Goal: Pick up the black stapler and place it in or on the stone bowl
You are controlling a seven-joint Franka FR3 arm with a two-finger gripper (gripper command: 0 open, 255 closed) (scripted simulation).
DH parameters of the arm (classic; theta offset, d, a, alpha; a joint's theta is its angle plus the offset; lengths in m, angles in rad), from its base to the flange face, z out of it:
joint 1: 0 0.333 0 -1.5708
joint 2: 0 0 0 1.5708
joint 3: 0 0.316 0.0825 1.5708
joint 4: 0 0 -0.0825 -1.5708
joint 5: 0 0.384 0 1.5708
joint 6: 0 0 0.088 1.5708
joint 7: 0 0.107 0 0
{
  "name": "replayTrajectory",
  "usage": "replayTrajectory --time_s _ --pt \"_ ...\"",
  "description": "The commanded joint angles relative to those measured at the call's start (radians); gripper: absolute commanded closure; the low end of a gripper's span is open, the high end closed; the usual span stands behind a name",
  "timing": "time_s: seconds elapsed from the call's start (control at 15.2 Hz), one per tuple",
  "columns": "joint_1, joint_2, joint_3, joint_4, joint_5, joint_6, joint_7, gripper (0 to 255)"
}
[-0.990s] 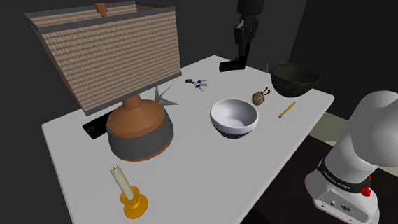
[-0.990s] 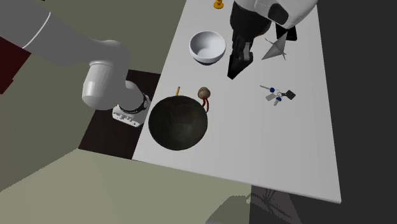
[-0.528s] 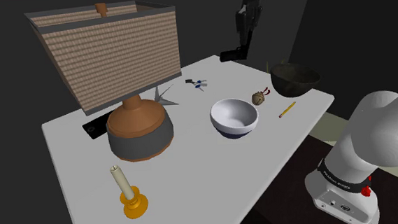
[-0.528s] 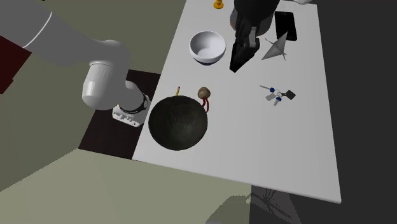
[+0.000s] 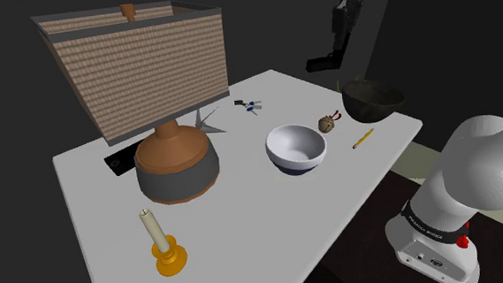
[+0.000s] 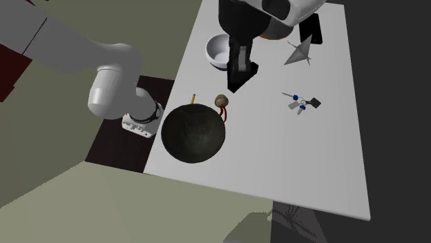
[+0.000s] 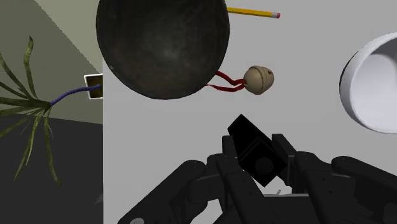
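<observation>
The black stapler [image 5: 324, 63] hangs in the air above the white table [image 5: 245, 225], clasped by my black gripper [image 5: 336, 45]. In the wrist view the fingers [image 7: 230, 160] press on both sides of the stapler [image 7: 253, 147], which points toward the dark stone bowl [image 7: 162, 44]. The stone bowl [image 5: 373, 99] stands near the table corner at the shoulder view's right, a little beyond and below the stapler. From the second exterior view the stapler [image 6: 238, 74] hovers between the white bowl [image 6: 219, 50] and the stone bowl [image 6: 194, 132].
A small bell with a red cord [image 5: 328, 122] and a yellow pencil [image 5: 363, 139] lie next to the stone bowl. The white bowl [image 5: 296, 147], a big lamp [image 5: 165, 123], a candle [image 5: 165, 245], keys [image 5: 250, 105] and a black phone [image 5: 118, 161] share the table.
The gripper has risen and moved toward the shoulder view's right with the stapler, from above the table's far edge to near the stone bowl.
</observation>
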State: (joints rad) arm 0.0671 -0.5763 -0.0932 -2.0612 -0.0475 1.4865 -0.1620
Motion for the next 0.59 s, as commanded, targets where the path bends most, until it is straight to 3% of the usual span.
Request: replayTrajectory --time_s 0.0,0.53 --pt "-0.013 -0.047 -0.027 -0.023 -0.019 -0.023 -0.036 255" --pt "-0.067 -0.189 -0.149 -0.067 -0.119 -0.107 -0.193 255"
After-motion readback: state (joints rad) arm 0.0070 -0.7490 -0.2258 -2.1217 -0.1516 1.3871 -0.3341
